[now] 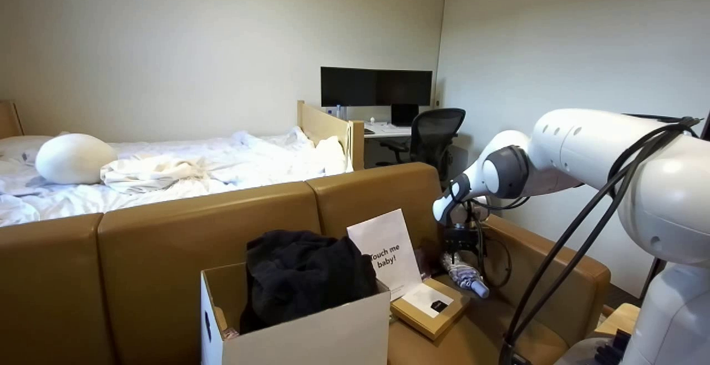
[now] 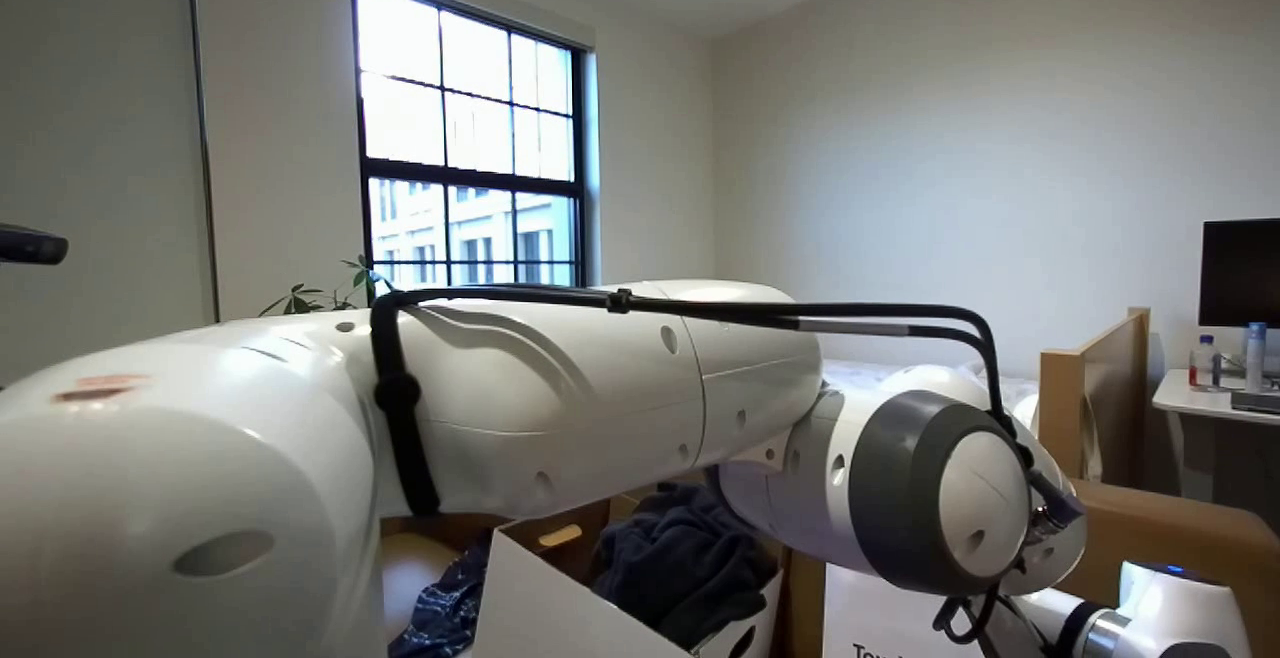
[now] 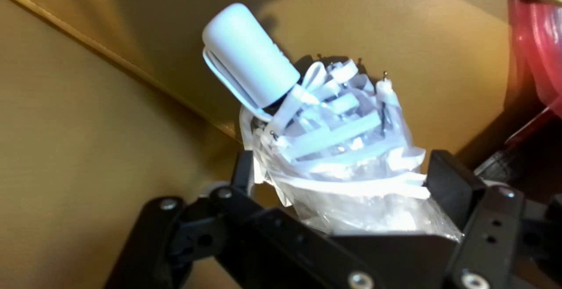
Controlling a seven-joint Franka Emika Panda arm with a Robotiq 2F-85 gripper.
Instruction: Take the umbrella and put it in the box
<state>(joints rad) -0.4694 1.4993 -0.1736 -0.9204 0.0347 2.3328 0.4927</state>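
Pale folded umbrella [image 3: 329, 137] in crinkled clear plastic [image 3: 369, 212], smooth cylindrical handle [image 3: 252, 56], on tan sofa [image 3: 443, 56]; gripper [image 3: 341, 168] spread wide around it.

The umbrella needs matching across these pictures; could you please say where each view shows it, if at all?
In an exterior view: the umbrella is right of centre, in the lower half.
In an exterior view: not visible; the arm crosses the foreground.
Wrist view: near centre, its pale handle towards the upper left.
Shared landmark: the brown sofa, in all three views.

Brown sofa seat [image 1: 471, 337], flat tan box [image 1: 428, 317] lying on it; umbrella [image 3: 329, 135], contact unclear
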